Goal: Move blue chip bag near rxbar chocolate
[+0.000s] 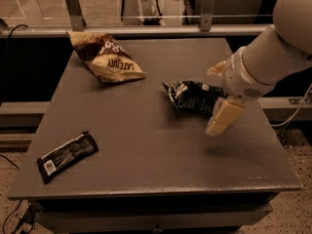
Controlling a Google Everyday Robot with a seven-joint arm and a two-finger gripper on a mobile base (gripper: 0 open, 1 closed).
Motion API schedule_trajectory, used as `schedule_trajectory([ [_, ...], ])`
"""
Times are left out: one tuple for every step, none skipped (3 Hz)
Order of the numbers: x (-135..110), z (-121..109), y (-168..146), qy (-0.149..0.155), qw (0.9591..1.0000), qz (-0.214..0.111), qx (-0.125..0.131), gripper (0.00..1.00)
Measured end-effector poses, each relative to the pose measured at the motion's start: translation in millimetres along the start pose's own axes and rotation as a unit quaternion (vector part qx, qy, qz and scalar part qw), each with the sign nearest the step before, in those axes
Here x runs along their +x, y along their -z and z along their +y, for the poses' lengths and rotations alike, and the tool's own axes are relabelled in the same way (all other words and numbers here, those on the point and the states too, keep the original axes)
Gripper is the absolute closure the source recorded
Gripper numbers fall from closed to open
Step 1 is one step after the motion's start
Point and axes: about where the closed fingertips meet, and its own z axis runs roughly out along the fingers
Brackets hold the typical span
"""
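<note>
A: Take the dark grey table top (146,130) as a clock face, 12 at the far edge. What lies on the left?

B: The rxbar chocolate (67,156), a flat, slim black wrapper with pale text. It sits at 8 o'clock near the front-left corner. It lies on a slant, with its white barcode patch at the near-left end.

A: And further in?

B: At 11 o'clock lies a crumpled brown-and-cream chip bag (108,57) with white lettering, close to the far edge.

A: Where is the blue chip bag?

B: The blue chip bag (192,95), crumpled dark navy foil with white patches, lies flat at 2 o'clock, right of the table's middle. The black bar is at 8 o'clock from it, and the 2 are well apart.

A: The gripper?

B: The cream-coloured gripper (224,115) hangs at 3 o'clock, at the bag's right end. It overlaps that end in this view. Whether it touches the foil, I cannot tell.

A: Is the pincer wide, narrow or holding?

B: Wide. The thick white arm (273,52) comes in from the upper right, at 2 o'clock.
</note>
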Motion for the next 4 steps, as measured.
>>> schedule_trajectory([
  [-2,-3,-9,0.006,1.0,0.0,0.004,0.42],
  [-2,-7,-9,0.002,0.9999,-0.002,0.011,0.64],
  [-3,-11,0,-0.008,0.9997,-0.019,0.008,0.88],
  [-14,-13,19,-0.007,0.9989,-0.045,0.011,1.0],
])
